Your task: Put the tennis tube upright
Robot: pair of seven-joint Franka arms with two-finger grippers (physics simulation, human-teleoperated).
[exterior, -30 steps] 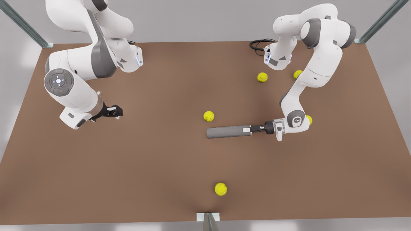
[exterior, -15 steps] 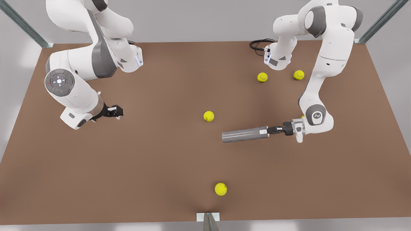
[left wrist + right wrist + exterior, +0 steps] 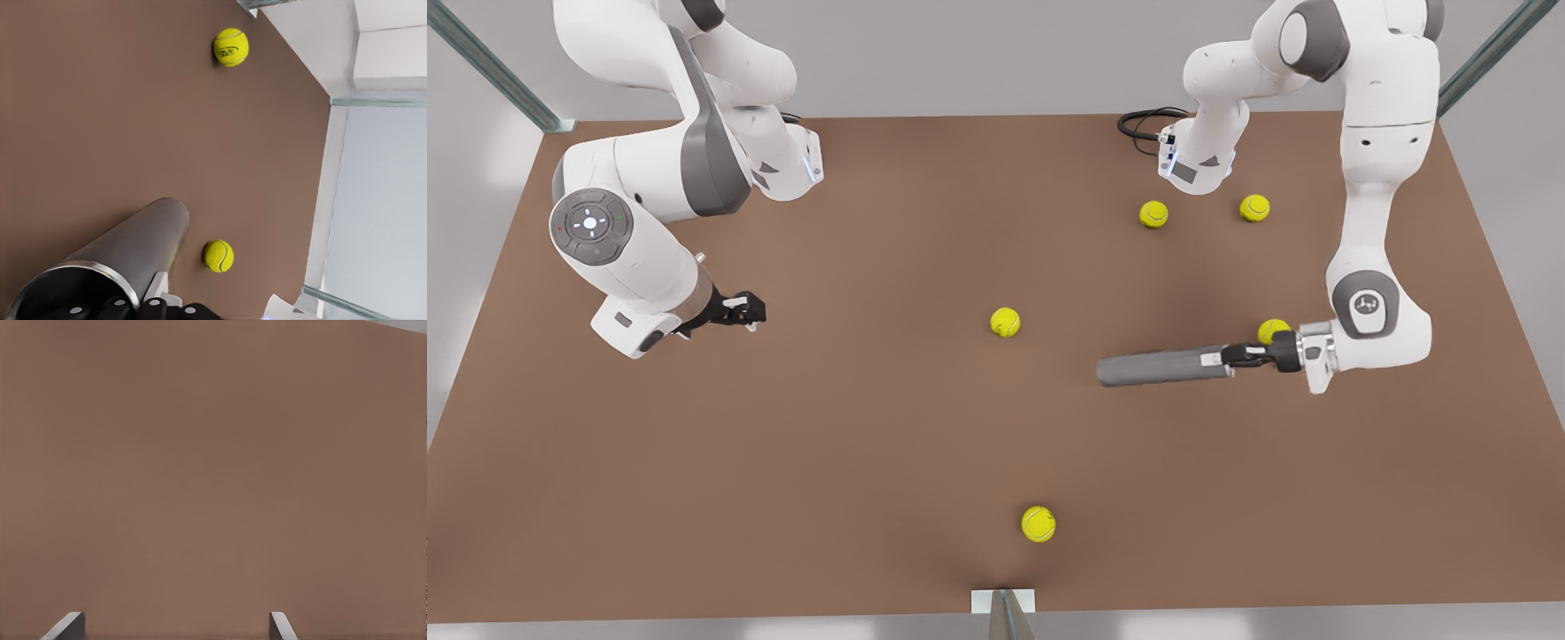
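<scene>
The tennis tube (image 3: pixel 1156 367) is a grey cylinder lying horizontal, low at the table, toward the front view's right. My left gripper (image 3: pixel 1216 358) is shut on its right end, where the silvery rim (image 3: pixel 80 270) shows in the left wrist view next to a white finger pad (image 3: pixel 157 288). I cannot tell whether the tube (image 3: pixel 133 243) touches the table. My right gripper (image 3: pixel 751 311) waits on the front view's left, open over bare table, its two fingertips (image 3: pixel 67 628) wide apart.
Yellow-green tennis balls lie about: one just behind the left gripper (image 3: pixel 1272 330), one mid-table (image 3: pixel 1005 322), one near the front edge (image 3: pixel 1038 524), two at the back right (image 3: pixel 1153 214) (image 3: pixel 1255 207). A black cable (image 3: pixel 1143 124) lies by the far arm base.
The left gripper has carried the tube steadily toward the front view's right, uncovering the ball behind it. The right arm has stayed in place.
</scene>
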